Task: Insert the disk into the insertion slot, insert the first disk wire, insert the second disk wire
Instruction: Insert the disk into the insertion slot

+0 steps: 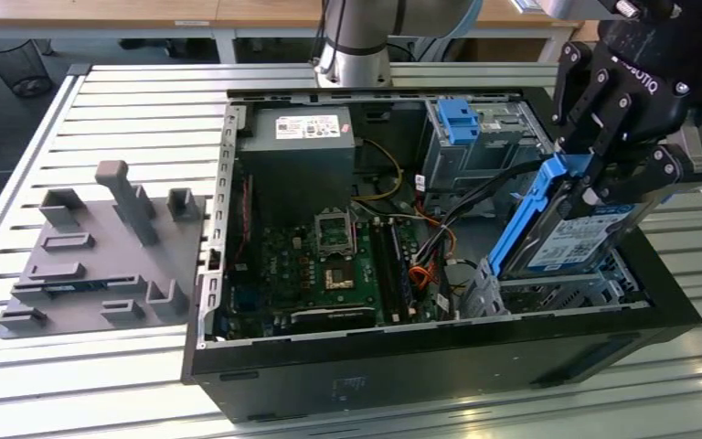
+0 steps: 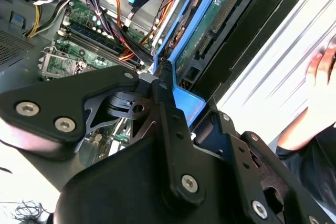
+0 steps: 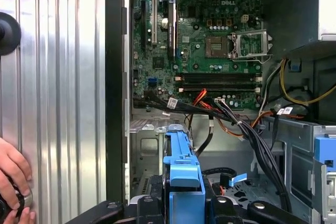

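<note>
disk (image 1: pixel 567 240) gripped at its blue carrier's upper end, pincer (image 1: pixel 598 179) closed on it. Held tilted, lower end over the insertion slot (image 1: pixel 555 291) at the exterior view's right, likely angled to clear the black cables (image 1: pixel 488 189). Not seated.

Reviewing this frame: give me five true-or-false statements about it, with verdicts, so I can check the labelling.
1. The gripper is clamped on the disk. True.
2. The disk lies flat, fully seated in the drive cage. False: it stands steeply tilted, with its lower end at the cage and most of it above.
3. A grey fixture plate lies outside the computer case, on the exterior view's left. True.
4. The case is closed. False: it is open, with the motherboard exposed.
5. In the first wrist view, a person's hand shows over the slatted table beside the case. True.
</note>
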Action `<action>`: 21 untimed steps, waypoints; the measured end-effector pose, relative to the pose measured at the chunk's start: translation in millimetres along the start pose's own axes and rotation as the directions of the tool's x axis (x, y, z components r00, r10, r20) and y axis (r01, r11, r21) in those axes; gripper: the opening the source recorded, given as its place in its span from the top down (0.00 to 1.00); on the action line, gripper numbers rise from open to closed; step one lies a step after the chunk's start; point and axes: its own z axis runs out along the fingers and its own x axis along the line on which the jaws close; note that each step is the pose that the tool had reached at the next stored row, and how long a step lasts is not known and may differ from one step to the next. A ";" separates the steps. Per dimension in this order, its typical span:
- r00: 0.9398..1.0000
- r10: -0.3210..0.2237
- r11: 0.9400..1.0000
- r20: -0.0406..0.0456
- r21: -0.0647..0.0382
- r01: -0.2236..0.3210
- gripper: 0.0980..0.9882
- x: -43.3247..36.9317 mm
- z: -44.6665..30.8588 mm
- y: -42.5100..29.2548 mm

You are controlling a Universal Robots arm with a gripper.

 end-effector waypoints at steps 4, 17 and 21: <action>1.000 0.000 1.000 0.000 0.000 0.000 0.70 0.0 3.1 0.1; 1.000 0.000 1.000 0.000 0.000 0.000 0.70 0.0 12.3 0.2; 1.000 0.000 1.000 0.000 0.000 0.000 0.70 0.0 15.1 0.3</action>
